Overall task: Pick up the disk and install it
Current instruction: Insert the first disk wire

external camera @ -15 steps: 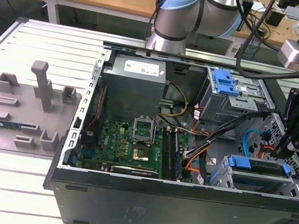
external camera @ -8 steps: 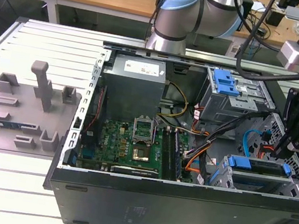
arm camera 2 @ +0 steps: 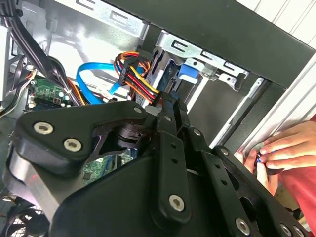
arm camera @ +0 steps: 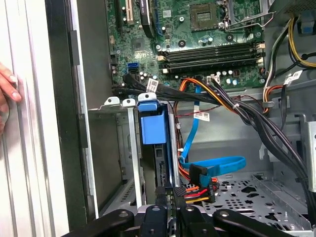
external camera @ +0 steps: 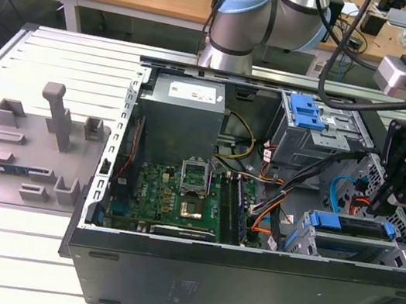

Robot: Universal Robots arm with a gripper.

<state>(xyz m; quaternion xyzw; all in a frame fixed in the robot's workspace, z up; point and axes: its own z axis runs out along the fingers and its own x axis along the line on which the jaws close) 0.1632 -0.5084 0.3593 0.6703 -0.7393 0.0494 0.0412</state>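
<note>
The disk (external camera: 350, 235) lies in the lower drive bay at the front right corner of the open computer case (external camera: 243, 281), with the blue tabs of its carrier at both ends. In the first wrist view the disk (arm camera: 154, 129) stands edge-on between the bay's metal rails, its blue tab towards the motherboard. My gripper (external camera: 381, 204) hangs just above the disk's right end in the exterior view. Its black fingers (arm camera: 170, 210) are close together over the disk's edge, with the power connector (arm camera: 197, 190) beside them. The jaws look nearly shut with something thin between them.
Orange, black and blue cables (external camera: 313, 195) run beside the bay. A ribbed blue latch (external camera: 307, 111) sits on the upper drive cage. The grey fixture plate with an upright post (external camera: 58, 115) lies at the exterior view's left. A person's hands are beyond the case's outer edge.
</note>
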